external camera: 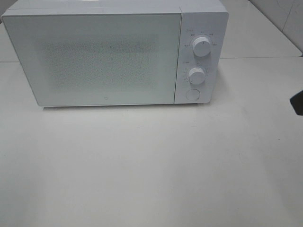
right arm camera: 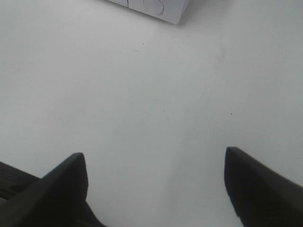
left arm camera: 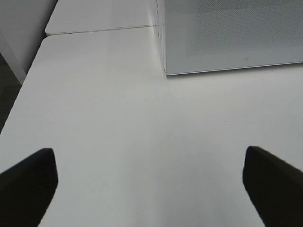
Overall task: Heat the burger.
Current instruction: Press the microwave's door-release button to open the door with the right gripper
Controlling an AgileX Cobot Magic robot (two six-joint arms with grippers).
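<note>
The burger is out of view in all three views. A white microwave [external camera: 94, 56] stands at the back of the table with its door shut; two dials [external camera: 202, 47] and a round button [external camera: 192, 94] sit on its right panel. In the left wrist view my left gripper [left arm camera: 151, 189] is open over bare table, with the microwave's front left corner [left arm camera: 165, 71] ahead of it. My right gripper [right arm camera: 156, 184] is open too, nothing between its fingers, and the microwave's lower right corner [right arm camera: 161, 9] lies beyond it. A dark bit of the right arm [external camera: 297, 101] shows at the exterior view's right edge.
The white table [external camera: 151, 165] spreads in front of the microwave. A seam [external camera: 260, 57] joins a second table surface behind. The table's left edge [left arm camera: 19, 99] drops off to a dark floor in the left wrist view.
</note>
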